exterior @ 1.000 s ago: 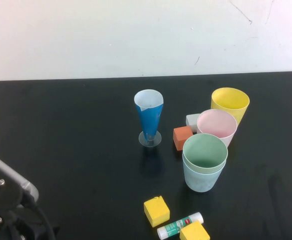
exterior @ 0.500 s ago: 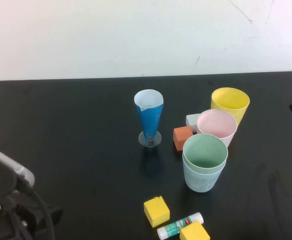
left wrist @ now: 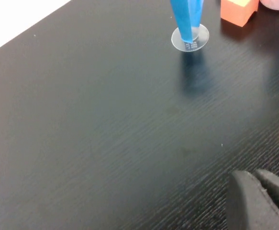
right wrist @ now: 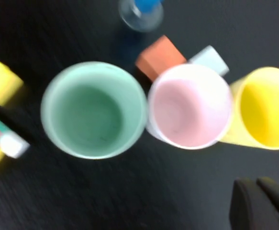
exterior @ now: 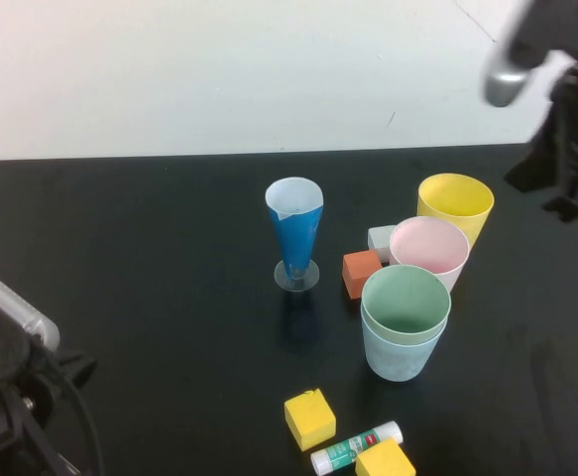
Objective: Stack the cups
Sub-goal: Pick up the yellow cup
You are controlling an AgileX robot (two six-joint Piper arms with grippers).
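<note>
A pale green cup sits nested inside a light blue cup at centre right of the black table. Behind them the pink cup stands upright, with the yellow cup beyond it. My right gripper hovers high at the right, beside the yellow cup, shut and empty. Its wrist view looks down into the green cup, pink cup and yellow cup, with the right gripper clear of them. My left gripper is shut and empty, low over bare table at the near left.
A tall blue cone cup on a clear foot stands left of the cups. An orange block and a grey block lie against the pink cup. Two yellow blocks and a glue stick lie at the front.
My right arm has swung in from the right edge and now hangs above the table's right side. The left arm has shifted slightly at the near left. The cups have not moved.
</note>
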